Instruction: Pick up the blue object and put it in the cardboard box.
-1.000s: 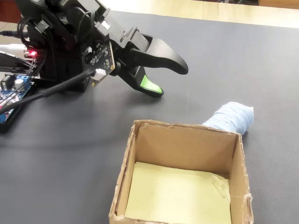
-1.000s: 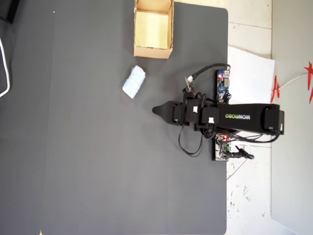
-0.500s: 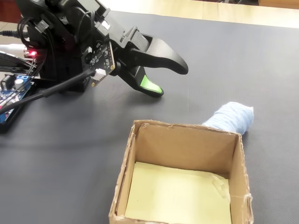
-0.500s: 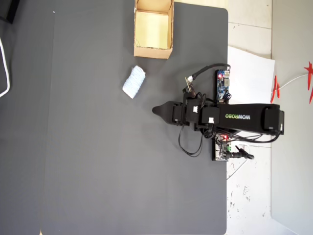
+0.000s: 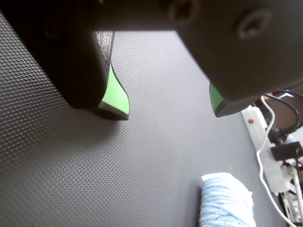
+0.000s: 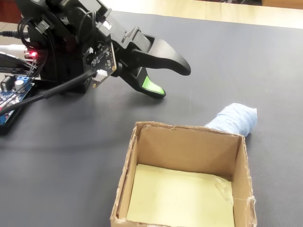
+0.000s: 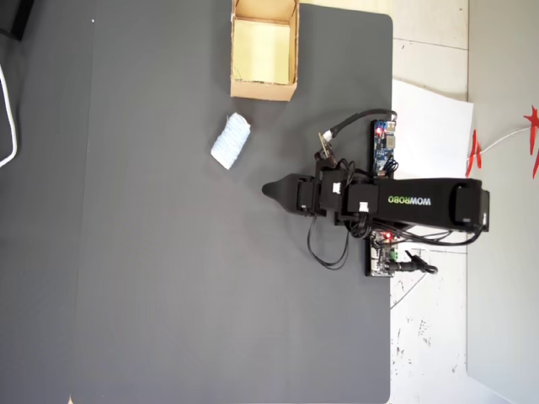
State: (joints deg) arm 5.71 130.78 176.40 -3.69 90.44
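The blue object (image 5: 227, 201) is a pale blue ribbed roll lying on the dark mat. In the wrist view it sits at the bottom right, below and outside the jaws. In the fixed view the roll (image 6: 234, 119) lies just behind the far right corner of the cardboard box (image 6: 189, 133), whose pale yellow inside holds nothing. From overhead, the roll (image 7: 230, 141) lies a little below the box (image 7: 263, 88). My gripper (image 5: 168, 112) hangs open above bare mat with nothing between its green pads. It sits to the left of the roll in the fixed view (image 6: 173, 81) and lower right of it from overhead (image 7: 268, 190).
A white power strip (image 5: 258, 137) with cables lies past the mat's edge in the wrist view. Blue circuit boards (image 7: 384, 147) with wires sit by the arm's base at the mat's right edge overhead, next to a white sheet (image 7: 429, 126).
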